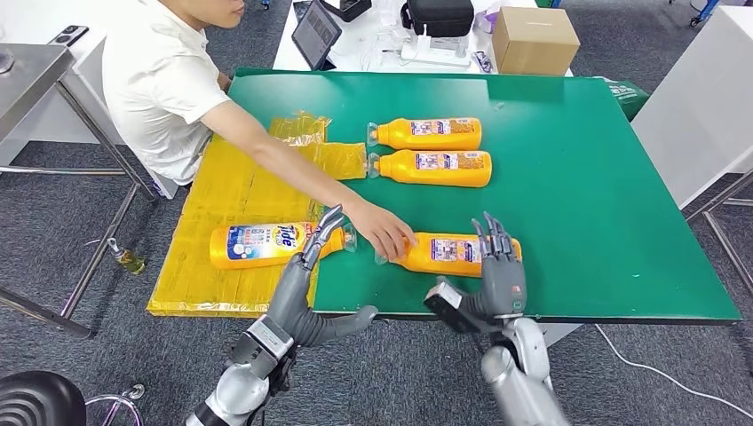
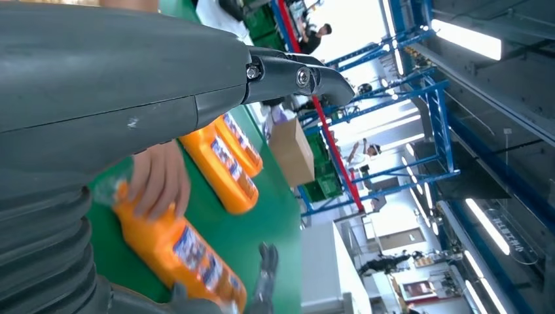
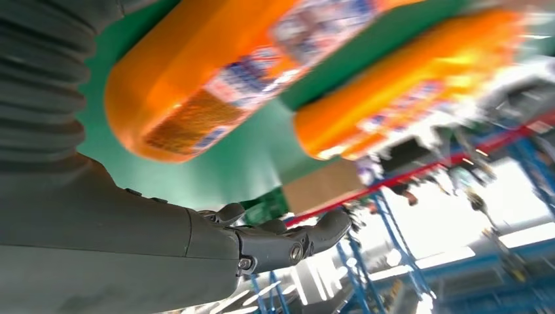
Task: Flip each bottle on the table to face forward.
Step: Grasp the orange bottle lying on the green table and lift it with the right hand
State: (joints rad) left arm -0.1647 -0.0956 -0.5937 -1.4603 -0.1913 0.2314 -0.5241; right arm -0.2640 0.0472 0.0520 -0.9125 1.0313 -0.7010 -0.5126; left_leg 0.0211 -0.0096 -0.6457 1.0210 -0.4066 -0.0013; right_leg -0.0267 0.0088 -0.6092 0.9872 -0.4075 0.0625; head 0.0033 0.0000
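Four orange plastic detergent bottles lie on their sides here: two near the far middle of the green surface (image 1: pixel 568 177), the farther back-label bottle (image 1: pixel 428 133) and the one just beside it (image 1: pixel 433 168), both showing small white ingredient labels; a third orange bottle (image 1: pixel 448 251) near the front edge, also back label up; and a fourth bottle with its blue-and-white front label showing (image 1: pixel 259 245), lying on the yellow plastic sheet (image 1: pixel 222 191) at the left end. A person's hand (image 1: pixel 384 229) reaches in from the left and rests on the neck end of the third bottle. The robot's right hand (image 1: pixel 499 271) is raised with its fingers (image 1: pixel 491 232) extended and slightly apart at that bottle's base end, holding nothing; whether they touch it I cannot tell. The left hand (image 1: pixel 313 253) hangs with straight, parted fingers over the cap end of the front-label bottle, also holding nothing. The step in hand looks like turning the front bottle over, with the person still placing or steadying it. The next move probably calls for waiting until the person's hand leaves, then closing on the bottle's body and rolling it half a turn so the front label comes up.
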